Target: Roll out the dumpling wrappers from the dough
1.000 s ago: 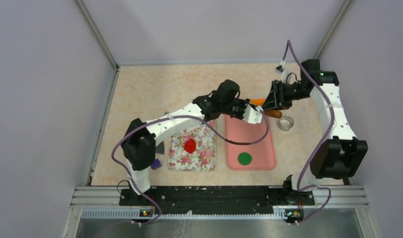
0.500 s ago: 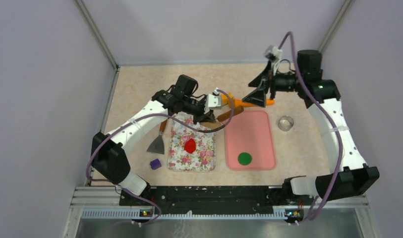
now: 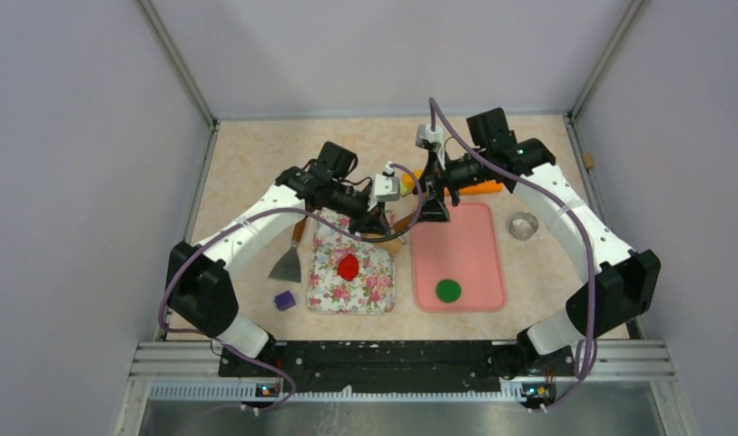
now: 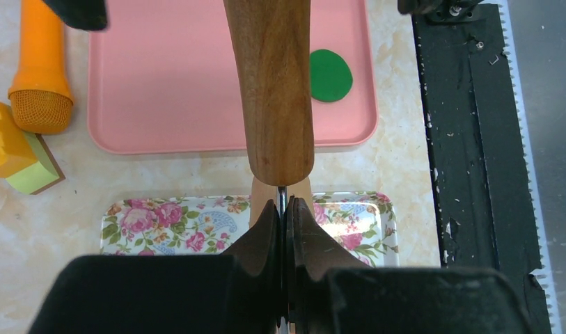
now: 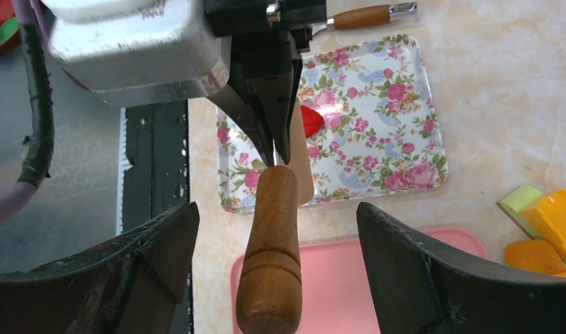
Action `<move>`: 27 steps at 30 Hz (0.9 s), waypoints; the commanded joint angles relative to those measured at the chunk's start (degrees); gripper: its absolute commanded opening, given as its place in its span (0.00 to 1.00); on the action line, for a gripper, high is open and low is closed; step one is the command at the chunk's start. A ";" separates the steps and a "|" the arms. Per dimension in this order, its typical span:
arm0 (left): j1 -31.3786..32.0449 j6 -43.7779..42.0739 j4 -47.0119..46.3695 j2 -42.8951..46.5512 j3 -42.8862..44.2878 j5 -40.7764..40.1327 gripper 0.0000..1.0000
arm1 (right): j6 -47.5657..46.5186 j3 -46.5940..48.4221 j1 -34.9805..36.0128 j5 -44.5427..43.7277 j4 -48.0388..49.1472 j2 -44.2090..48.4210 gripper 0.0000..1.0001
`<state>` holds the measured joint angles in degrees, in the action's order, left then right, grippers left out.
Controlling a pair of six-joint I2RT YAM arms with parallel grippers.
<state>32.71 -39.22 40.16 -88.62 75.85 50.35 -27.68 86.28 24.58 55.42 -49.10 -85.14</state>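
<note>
Right hand (image 3: pixel 435 209) has sprung wide, fingers now clear of the rolling pin (image 4: pixel 276 83). Left hand (image 4: pixel 281 209) alone pinches its metal shaft: handover is still to come. Red dumpling wrapper (image 3: pixel 348 266) lies on the floral tray (image 3: pixel 324 295); rolling must wait.

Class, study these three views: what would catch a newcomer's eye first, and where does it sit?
The two arms meet over the middle of the table: the left gripper is shut on the metal shaft of a wooden-handled tool, while the right gripper stands open with a finger on either side of the handle. Nearer the bases, a bright red clay piece lies on the floral tray and a green disc on the pink tray.
</note>
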 commanded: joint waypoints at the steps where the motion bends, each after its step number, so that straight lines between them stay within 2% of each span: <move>1: 0.00 -1.33 -1.40 3.27 0.24 3.67 0.00 | -8.89 3.65 1.07 1.19 -7.41 -2.23 0.83; 8: -0.29 0.16 -1.91 3.09 0.32 3.58 0.00 | -11.68 2.82 1.26 1.27 -12.64 -2.36 0.73; 15: -0.28 1.18 -2.54 1.99 1.05 3.78 0.00 | -6.62 -0.59 1.96 -0.35 -7.45 -1.32 0.56; 21: -0.29 1.57 -2.65 1.17 1.84 3.75 0.00 | -3.52 -1.90 1.96 -0.40 -5.22 -1.34 0.46; 27: -0.34 3.45 -3.92 1.05 1.83 3.89 0.00 | 1.21 -4.53 1.96 0.03 -1.79 -0.41 0.43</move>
<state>32.64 -37.34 39.99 -88.62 75.72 50.76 -30.06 83.22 25.85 54.26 -54.85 -88.07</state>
